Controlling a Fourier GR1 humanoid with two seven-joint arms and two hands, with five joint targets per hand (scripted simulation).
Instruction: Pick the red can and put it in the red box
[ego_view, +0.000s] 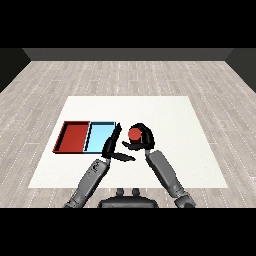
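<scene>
A: Item one, the small red cylindrical can. Location?

B: Inside the curl of the black right hand. Fingers arch over and round its far side, thumb comes in below. Only the red top shows, so I cannot tell whether it stands on the white bench or is already lifted off it.

A: Condition of that hand?

B: Closed round the can, nothing else held.

A: Item two, the other hand.

B: Black left hand, just to the left of the right hand. Fingers straight, pointing up and away, thumb stretched toward the right hand. Carries nothing. Its fingertips lie against or over the far right corner of the shallow light blue tray; contact not certain.

A: Item three, destination.

B: Shallow red rectangular tray, beyond the left hand on its left side, touching the blue tray along one edge. Nothing visible in it.

A: Progress entry?

B: Judged: the grasp appears made, delivery not. Left to do: carry the can leftward past the left hand and across the blue tray, then set it down in the red one and let go.
</scene>
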